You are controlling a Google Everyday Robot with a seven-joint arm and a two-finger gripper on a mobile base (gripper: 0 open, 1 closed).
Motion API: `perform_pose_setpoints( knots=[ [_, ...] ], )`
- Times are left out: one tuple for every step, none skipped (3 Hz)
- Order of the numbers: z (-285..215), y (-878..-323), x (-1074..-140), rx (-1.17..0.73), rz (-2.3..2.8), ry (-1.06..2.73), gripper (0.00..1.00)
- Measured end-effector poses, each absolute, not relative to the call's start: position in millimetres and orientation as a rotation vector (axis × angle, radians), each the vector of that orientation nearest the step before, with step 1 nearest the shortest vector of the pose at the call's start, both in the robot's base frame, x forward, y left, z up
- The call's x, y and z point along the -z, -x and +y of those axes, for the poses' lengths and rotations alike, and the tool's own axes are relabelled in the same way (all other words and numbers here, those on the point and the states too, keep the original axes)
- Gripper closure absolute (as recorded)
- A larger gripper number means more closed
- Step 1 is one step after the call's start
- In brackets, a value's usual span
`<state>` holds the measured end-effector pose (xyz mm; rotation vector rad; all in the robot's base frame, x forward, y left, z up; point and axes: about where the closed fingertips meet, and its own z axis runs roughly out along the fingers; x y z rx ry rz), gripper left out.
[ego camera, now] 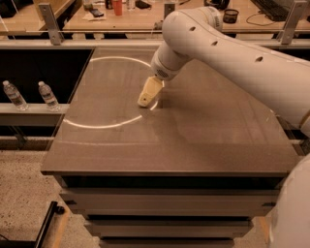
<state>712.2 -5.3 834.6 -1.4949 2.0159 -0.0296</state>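
My white arm reaches in from the right across the brown table [193,131]. Its gripper [146,97] has cream-coloured fingers that point down and to the left, with the tips close over the tabletop. It hangs over the right side of a bright ring of reflected light [104,92] on the surface. I see nothing held in the gripper and no object on the table near it.
Two water bottles [13,95] [48,95] stand on a ledge to the left of the table. A workbench at the back carries an orange cup [117,7], a dark round container [231,15] and small clutter. Metal posts [50,17] rise behind the table.
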Motion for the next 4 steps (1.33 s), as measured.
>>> perform_pose_setpoints(
  knots=[
    [-5.1, -712.5, -836.2, 0.03, 2.016, 1.495, 0.0],
    [5.9, -723.2, -836.8, 0.027, 2.013, 1.49, 0.0],
    [5.9, -723.2, -836.8, 0.027, 2.013, 1.49, 0.0],
    [4.8, -713.0, -857.0, 0.092, 1.981, 1.506, 0.0]
  ],
)
